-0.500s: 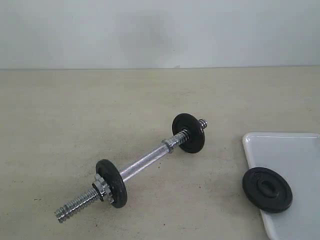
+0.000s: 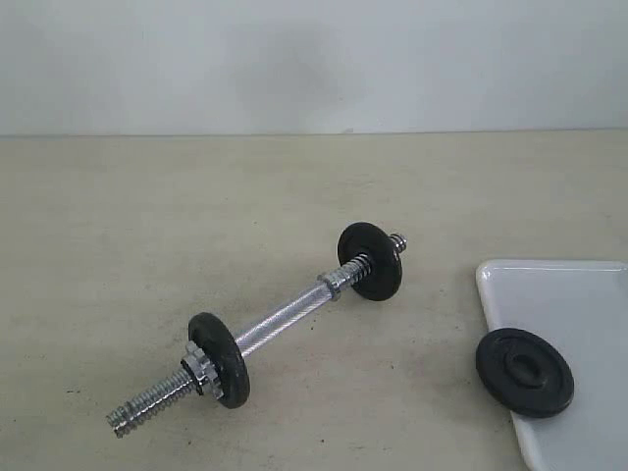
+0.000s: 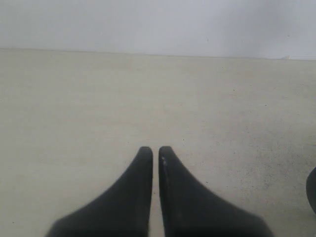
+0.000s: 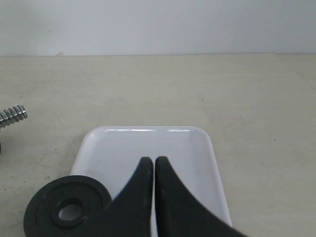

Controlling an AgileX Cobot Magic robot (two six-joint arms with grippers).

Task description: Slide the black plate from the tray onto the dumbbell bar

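The black plate (image 2: 525, 371) lies flat on the left edge of the white tray (image 2: 579, 304), overhanging its rim; it also shows in the right wrist view as the black plate (image 4: 66, 210) on the tray (image 4: 148, 140). The dumbbell bar (image 2: 280, 322) lies diagonally on the table with two black discs (image 2: 220, 359) (image 2: 370, 260) on it; its threaded end (image 4: 12, 116) shows in the right wrist view. My right gripper (image 4: 154, 160) is shut and empty above the tray, beside the plate. Over bare table, my left gripper (image 3: 155, 149) is shut with nothing in it. Neither gripper appears in the exterior view.
A beige tabletop (image 2: 147, 216) runs back to a pale wall (image 2: 314, 59). A dark rounded edge (image 3: 312, 190) shows at the border of the left wrist view.
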